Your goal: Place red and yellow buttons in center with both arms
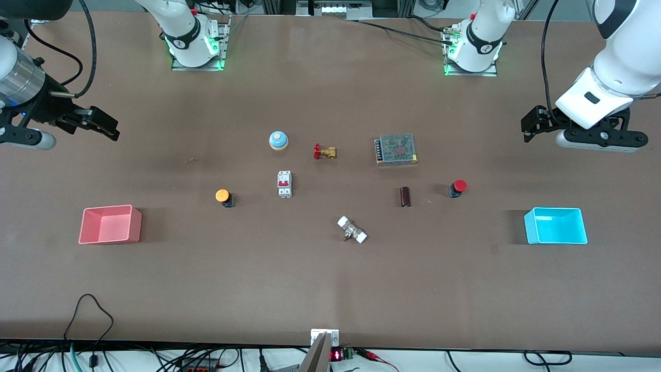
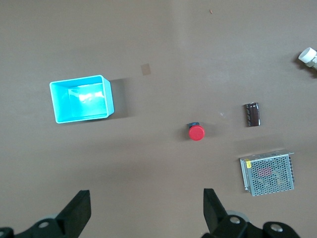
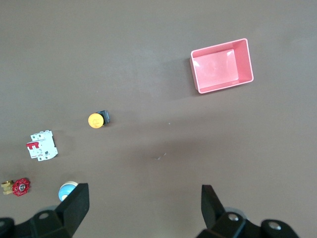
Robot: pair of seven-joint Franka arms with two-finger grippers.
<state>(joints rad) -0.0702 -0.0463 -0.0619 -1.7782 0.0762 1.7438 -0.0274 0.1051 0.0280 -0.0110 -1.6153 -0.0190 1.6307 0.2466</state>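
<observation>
**Front view: both hands open and aloft, 2 buttons lying apart on the table**

Front view shows the brown matte table [image 1: 330, 289] with both white arms raised at its ends. The left hand [image 1: 532, 126] hangs over bare table at the left arm's end, its black fingers [image 2: 79, 210] spread wide and holding nothing. The right hand [image 1: 100, 126] hangs over bare table at the right arm's end, its fingers [image 3: 74, 203] equally wide apart and empty.

The red-capped push button on a black body [image 1: 458, 188] lies on the table toward the left arm's end, between the dark brown cylinder [image 1: 405, 197] and the cyan plastic bin [image 1: 555, 226], touching neither. The orange-yellow-capped push button on a black body [image 1: 223, 197] lies toward the right arm's end, between the pink plastic bin [image 1: 110, 224] and the white circuit breaker with a red switch [image 1: 284, 183]. The 2 buttons are well apart, and the middle stretch of table between them holds other parts.

Farther from the front camera stand the blue dome bell, the brass valve with a red handwheel [image 1: 324, 152] and the perforated metal power supply box [image 1: 396, 149]. Nearer the camera lies the metal fitting with 2 white ends [image 1: 352, 230].
</observation>
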